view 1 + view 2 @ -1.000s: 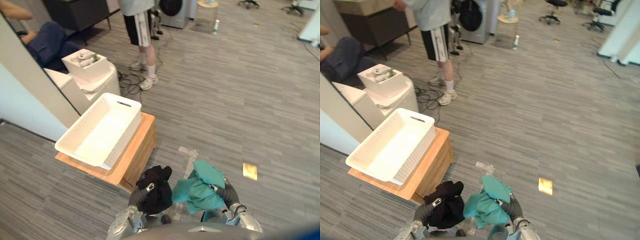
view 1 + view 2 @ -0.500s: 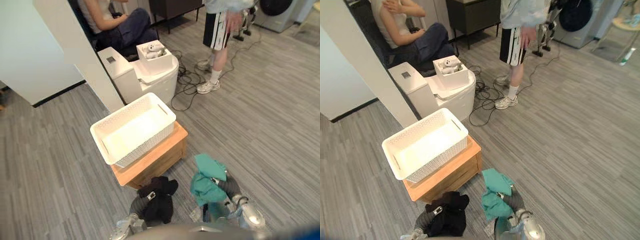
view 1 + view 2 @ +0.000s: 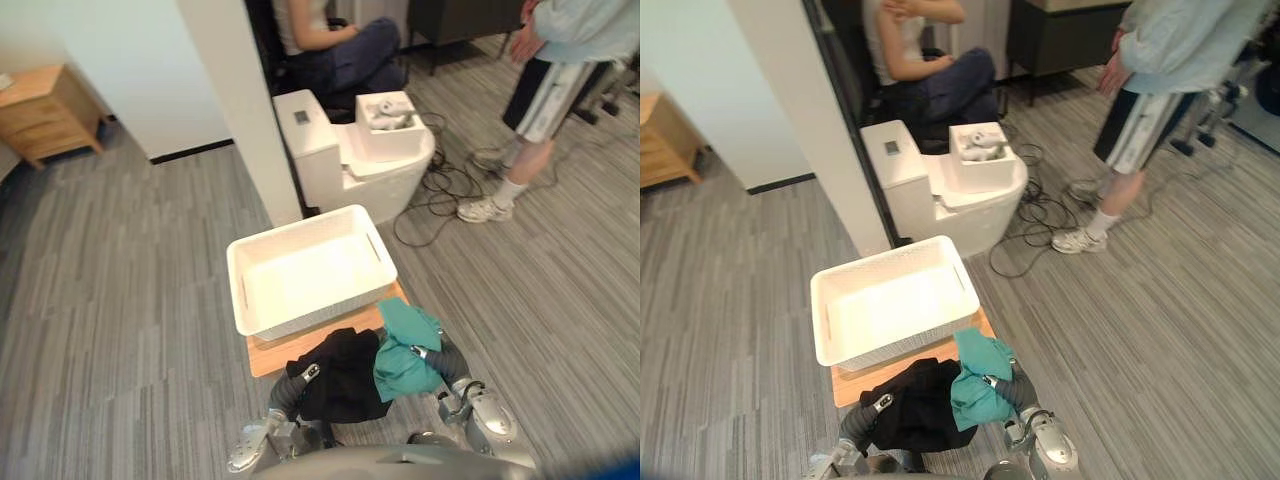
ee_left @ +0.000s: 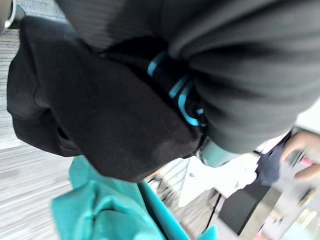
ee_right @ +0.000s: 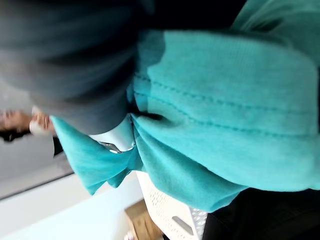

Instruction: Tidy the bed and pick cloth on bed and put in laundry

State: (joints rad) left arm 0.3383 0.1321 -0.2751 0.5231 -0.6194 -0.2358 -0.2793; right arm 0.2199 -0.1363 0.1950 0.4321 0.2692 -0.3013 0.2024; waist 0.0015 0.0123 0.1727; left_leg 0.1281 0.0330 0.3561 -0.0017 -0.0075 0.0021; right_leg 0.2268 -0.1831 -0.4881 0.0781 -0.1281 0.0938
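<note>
Carries one black cloth [image 3: 345, 378] on the left hand [image 3: 296, 381] and one teal cloth [image 3: 402, 352] on the right hand [image 3: 441, 358], side by side and touching, just short of the near wall of one white basket [image 3: 320, 317]. Rests that basket on one wooden stand [image 3: 268, 353]. Buries both hands in fabric, both clenched; beyond the basket, two people, one seated [image 3: 340, 50] and one standing [image 3: 560, 60].
</note>
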